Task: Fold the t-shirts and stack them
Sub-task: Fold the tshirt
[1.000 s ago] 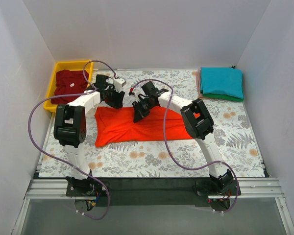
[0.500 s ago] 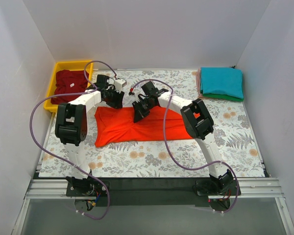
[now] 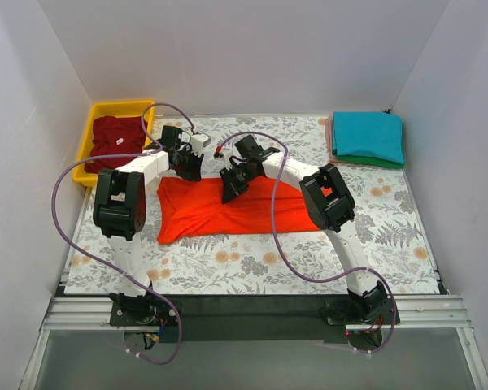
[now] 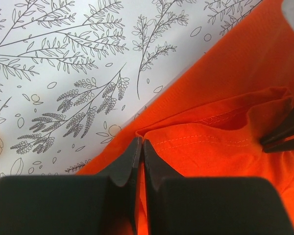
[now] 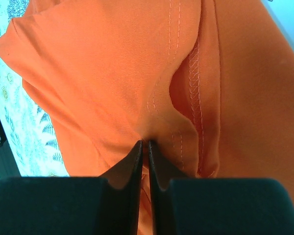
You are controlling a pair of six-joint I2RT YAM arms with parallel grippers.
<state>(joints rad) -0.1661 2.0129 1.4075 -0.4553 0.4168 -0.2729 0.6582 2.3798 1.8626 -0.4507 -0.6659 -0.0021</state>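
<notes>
The orange-red t-shirt [image 3: 228, 209] lies partly folded in the middle of the floral cloth. My left gripper [image 3: 189, 168] is shut on its far left edge [image 4: 186, 147], close above the cloth. My right gripper [image 3: 230, 187] is shut on a fold of the same shirt [image 5: 112, 73] near its far middle. The teal t-shirt [image 3: 368, 135] lies folded on the green t-shirt [image 3: 382, 162] at the far right. The dark maroon t-shirt [image 3: 114, 142] lies crumpled in the yellow bin.
The yellow bin [image 3: 88, 138] stands at the far left corner. The floral table cloth [image 3: 252, 268] covers the table. White walls close in the left, far and right sides. Purple cables loop over both arms.
The left arm has lowered slightly and its gripper has closed on the shirt edge. The right arm and the shirt's body look unchanged.
</notes>
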